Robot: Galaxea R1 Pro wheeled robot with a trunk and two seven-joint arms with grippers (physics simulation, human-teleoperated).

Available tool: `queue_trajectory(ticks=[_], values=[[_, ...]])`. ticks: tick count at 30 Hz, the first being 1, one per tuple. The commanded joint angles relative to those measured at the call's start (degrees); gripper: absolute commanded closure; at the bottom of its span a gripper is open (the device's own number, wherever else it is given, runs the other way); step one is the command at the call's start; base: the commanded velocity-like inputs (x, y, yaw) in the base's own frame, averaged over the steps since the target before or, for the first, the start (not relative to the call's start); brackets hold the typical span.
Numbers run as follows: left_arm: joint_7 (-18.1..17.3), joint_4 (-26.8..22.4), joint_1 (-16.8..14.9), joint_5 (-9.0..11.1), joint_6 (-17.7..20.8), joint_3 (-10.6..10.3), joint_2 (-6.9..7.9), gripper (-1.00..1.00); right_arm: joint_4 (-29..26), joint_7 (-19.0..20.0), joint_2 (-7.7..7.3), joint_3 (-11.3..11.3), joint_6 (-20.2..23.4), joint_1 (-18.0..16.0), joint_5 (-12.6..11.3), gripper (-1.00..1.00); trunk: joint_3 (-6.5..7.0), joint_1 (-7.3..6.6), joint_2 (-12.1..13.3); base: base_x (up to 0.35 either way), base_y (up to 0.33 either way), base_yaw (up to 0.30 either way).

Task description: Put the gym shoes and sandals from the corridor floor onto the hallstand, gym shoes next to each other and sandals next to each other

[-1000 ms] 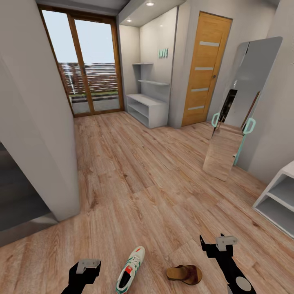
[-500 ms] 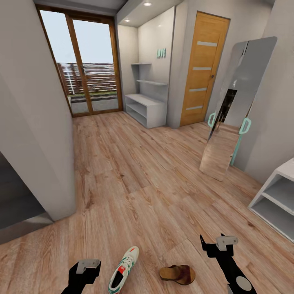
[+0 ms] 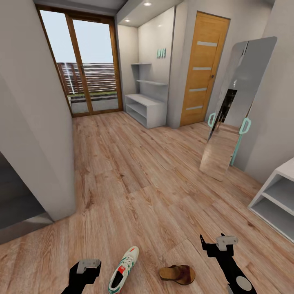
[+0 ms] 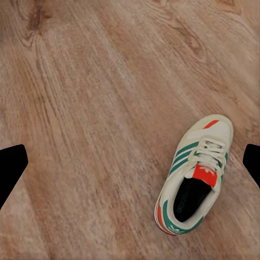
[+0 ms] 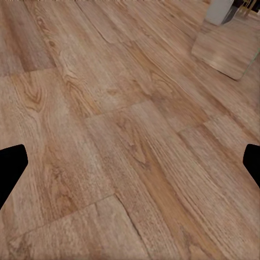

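Note:
One off-white gym shoe (image 3: 123,269) with green stripes and a red tongue lies on the wood-plank corridor floor (image 3: 134,175), close in front of me. It also lies in the left wrist view, gym shoe (image 4: 194,176), between the open fingers, nearer the right one. A dark brown sandal (image 3: 177,273) lies just right of the shoe. My left gripper (image 3: 86,266) hangs open left of the shoe, empty. My right gripper (image 3: 213,241) is open and empty, right of the sandal, over bare planks (image 5: 130,135). The grey hallstand (image 3: 147,108) stands far off by the back wall, with floating shelves above it.
A leaning mirror (image 3: 228,118) stands at the right, and a white open-shelf unit (image 3: 273,200) sits nearer on the right. A grey wall corner (image 3: 45,134) juts in at the left. A wooden door (image 3: 204,69) and a glazed door (image 3: 85,65) close the far end.
The whole picture slid slightly left between a second ago and half a second ago, so the camera moved. Both grippers keep their place in view; nothing has changed since.

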Motion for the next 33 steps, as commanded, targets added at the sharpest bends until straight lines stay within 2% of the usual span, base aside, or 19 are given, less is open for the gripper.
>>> queue_trajectory(ticks=[1, 12, 33], values=[[0.0, 0.0, 0.0, 0.0, -0.2, 0.0, 0.01, -1.00, 0.0, 0.0, 0.00, 0.0, -0.2, 0.0, 0.0, -1.00, -0.04, -0.01, 0.0, 0.000, 0.000, 0.000], [-0.5, -0.4, 0.0, 0.4, -0.2, 0.4, 0.09, -1.00, -0.2, 0.0, 0.05, 0.1, 0.5, 0.0, -0.1, -1.00, -0.04, -0.01, 0.0, 0.000, 0.000, 0.000], [-0.6, 0.0, 0.0, 0.6, -0.1, 0.5, 0.10, -1.00, -4.6, 0.0, 0.08, 0.1, 3.3, 0.0, 0.0, -1.00, -0.04, -0.01, 0.0, 0.000, 0.000, 0.000]])
